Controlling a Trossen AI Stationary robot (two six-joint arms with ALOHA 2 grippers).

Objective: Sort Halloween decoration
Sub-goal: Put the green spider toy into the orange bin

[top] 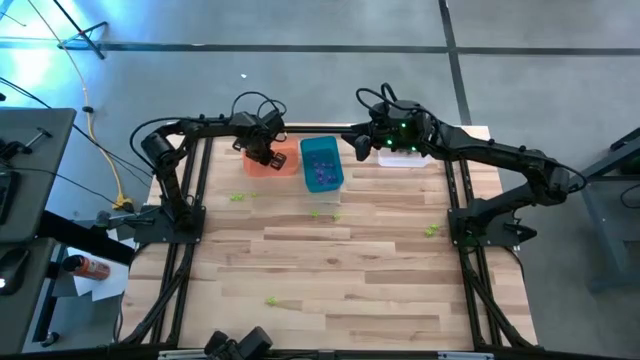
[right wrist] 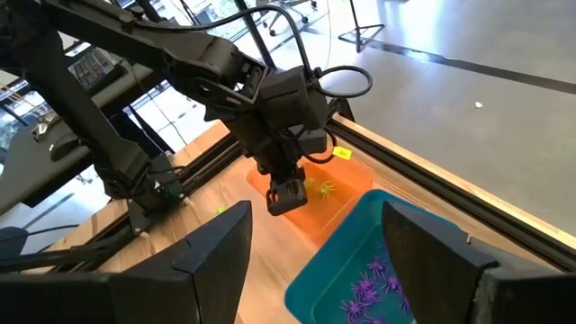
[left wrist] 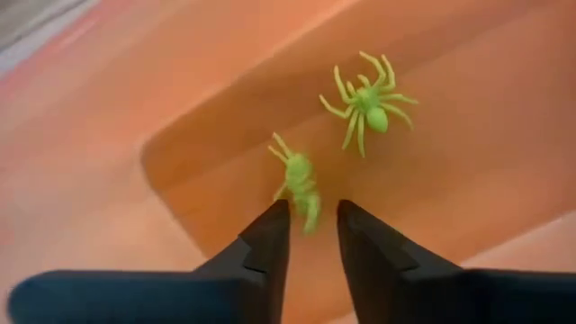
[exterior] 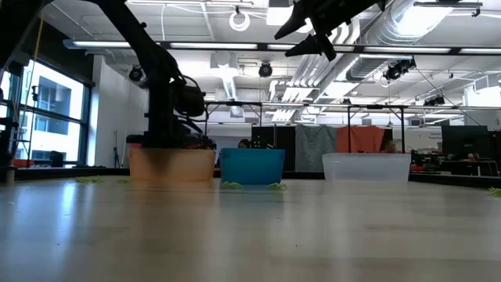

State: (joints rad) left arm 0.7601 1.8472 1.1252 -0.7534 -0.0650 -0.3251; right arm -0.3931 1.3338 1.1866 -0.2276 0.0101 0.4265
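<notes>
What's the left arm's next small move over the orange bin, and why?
Probably lift the left gripper straight up and clear. Its fingers are parted above the orange bin, one yellow-green spider is dropping just off the tips, another spider lies inside.

Three bins stood on the table: one orange bin; one teal bin; one clear bin; two yellow-green spiders lay in the orange bin.
</notes>
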